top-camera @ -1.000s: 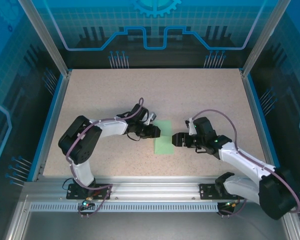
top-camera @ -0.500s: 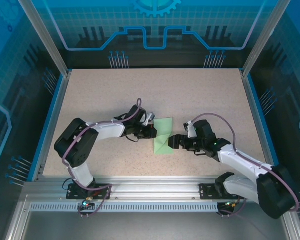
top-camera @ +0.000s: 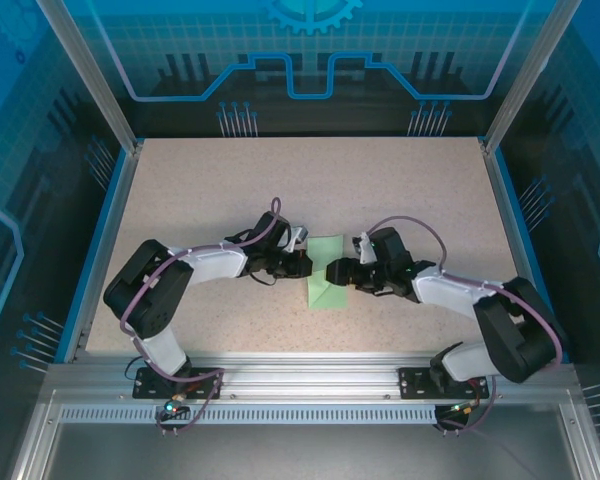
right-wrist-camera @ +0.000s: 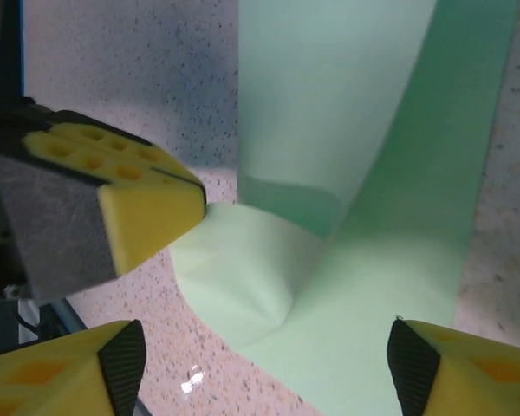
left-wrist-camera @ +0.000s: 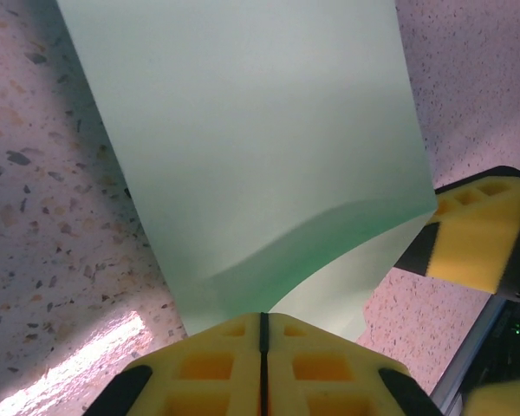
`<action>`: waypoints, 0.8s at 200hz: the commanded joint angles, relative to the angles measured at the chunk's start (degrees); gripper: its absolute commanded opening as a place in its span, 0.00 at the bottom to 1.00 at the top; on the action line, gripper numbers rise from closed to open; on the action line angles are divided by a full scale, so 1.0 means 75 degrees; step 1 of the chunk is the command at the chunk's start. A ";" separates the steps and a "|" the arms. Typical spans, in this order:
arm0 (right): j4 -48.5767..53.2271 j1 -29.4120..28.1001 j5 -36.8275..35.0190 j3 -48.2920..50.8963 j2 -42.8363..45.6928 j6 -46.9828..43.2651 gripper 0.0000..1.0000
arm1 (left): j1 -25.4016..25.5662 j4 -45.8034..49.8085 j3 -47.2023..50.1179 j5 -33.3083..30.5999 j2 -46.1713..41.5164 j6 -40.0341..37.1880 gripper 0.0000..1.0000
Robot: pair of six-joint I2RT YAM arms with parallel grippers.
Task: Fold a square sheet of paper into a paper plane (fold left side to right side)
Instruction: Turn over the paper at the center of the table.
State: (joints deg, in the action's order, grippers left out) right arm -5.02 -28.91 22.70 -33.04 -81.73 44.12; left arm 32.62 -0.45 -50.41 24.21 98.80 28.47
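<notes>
The square sheet of paper [top-camera: 326, 280] lies mid-table, pale green, with its left part lifted and curling over the rest. In the left wrist view the sheet [left-wrist-camera: 251, 147] rises straight from my left gripper [left-wrist-camera: 262, 334], whose yellow pads are pressed together on its near edge. My left gripper [top-camera: 300, 265] sits at the sheet's left side. My right gripper [top-camera: 341, 272] is over the sheet's right part, open. Seen from the right wrist, its fingertips straddle the flat sheet [right-wrist-camera: 390, 260], right gripper [right-wrist-camera: 269, 381], and the left gripper's fingers [right-wrist-camera: 147, 204] touch the curled flap.
The speckled tabletop [top-camera: 400, 190] runs wide behind and beside the sheet, bounded by blue rails [top-camera: 110, 240] and the metal frame. One yellow finger [left-wrist-camera: 477, 234] of the right gripper stands close past the sheet's far corner in the left wrist view.
The right gripper has slid left from beside the sheet to over its right part. The sheet's left side has come up into a curl in the left gripper.
</notes>
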 commanded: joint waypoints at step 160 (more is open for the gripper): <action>-0.0841 -0.0296 0.0090 -0.0784 -0.0245 -0.1019 0.01 | -0.0139 0.0128 0.1732 -0.1509 -0.3432 0.1155 0.98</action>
State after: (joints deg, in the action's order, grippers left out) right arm -8.43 -30.74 21.76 -38.37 -88.31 39.70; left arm 32.25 0.51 -41.39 15.16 78.39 32.62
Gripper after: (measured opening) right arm 0.046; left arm 0.915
